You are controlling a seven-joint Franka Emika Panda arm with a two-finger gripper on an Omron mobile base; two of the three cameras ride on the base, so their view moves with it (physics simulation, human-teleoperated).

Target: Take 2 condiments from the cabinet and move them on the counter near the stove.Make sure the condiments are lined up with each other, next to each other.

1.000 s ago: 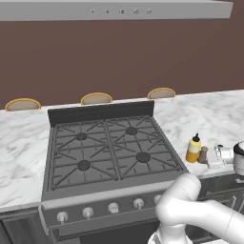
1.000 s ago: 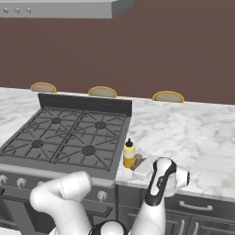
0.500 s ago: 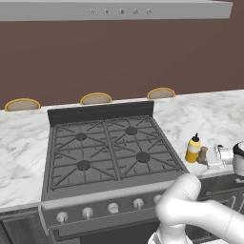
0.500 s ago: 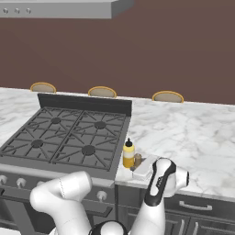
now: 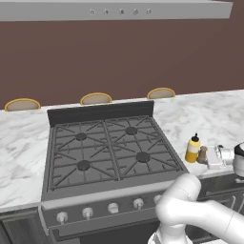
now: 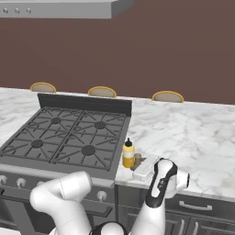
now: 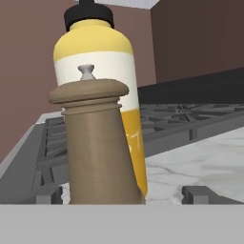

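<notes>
Two condiments stand upright side by side on the white marble counter (image 5: 214, 119), just right of the stove (image 5: 109, 152). One is a yellow squeeze bottle (image 5: 192, 149) (image 6: 128, 153) (image 7: 102, 57). The other is a small brown pepper mill (image 5: 202, 154) (image 6: 137, 159) (image 7: 97, 147) to its right. My gripper (image 5: 208, 157) (image 6: 140, 166) (image 7: 124, 195) lies level at the mill's right side and is open. Its fingertips (image 7: 198, 194) stand wide on either side of the mill's base, with gaps to it. The cabinet is in view.
The condiments stand close to the counter's front edge, with drawers (image 6: 197, 211) below. The stove's knobs (image 5: 113, 208) line its steel front. Three rounded wooden chair tops (image 5: 96, 98) show behind the counter's back edge. A range hood (image 5: 119, 9) hangs overhead.
</notes>
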